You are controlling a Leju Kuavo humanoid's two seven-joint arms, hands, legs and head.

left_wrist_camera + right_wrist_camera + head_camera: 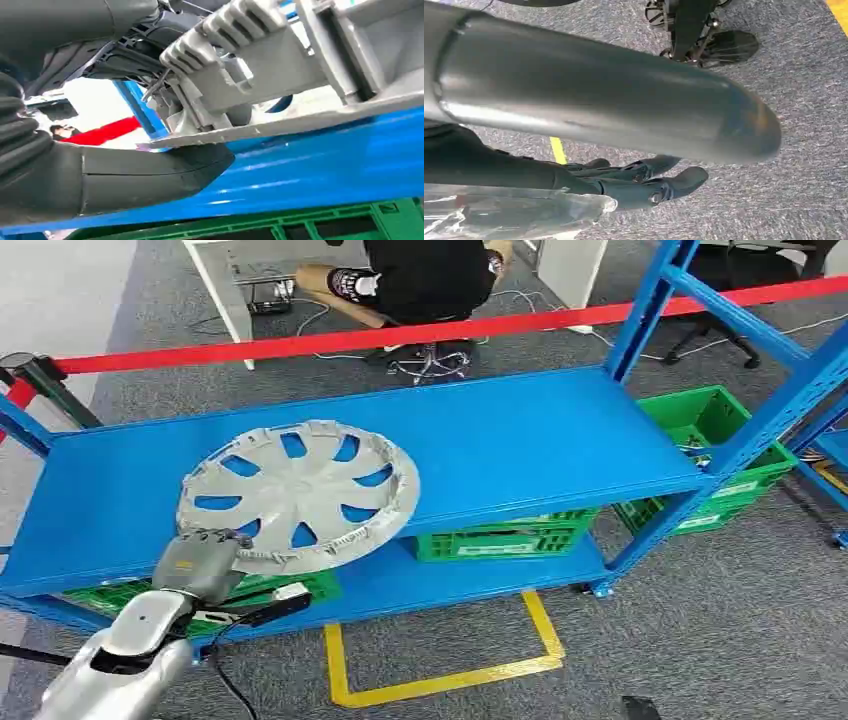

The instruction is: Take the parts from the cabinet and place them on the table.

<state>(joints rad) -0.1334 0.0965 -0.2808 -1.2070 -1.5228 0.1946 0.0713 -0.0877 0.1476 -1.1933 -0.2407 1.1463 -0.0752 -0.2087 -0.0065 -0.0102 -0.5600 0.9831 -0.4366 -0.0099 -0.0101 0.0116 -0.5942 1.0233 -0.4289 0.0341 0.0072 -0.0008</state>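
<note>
Left hand grips our grey spoked hubcap, tilted on blue shelf | right hand empty, fingers loosely apart | green crates below

Workshop: blue steel shelving, green crates
</note>
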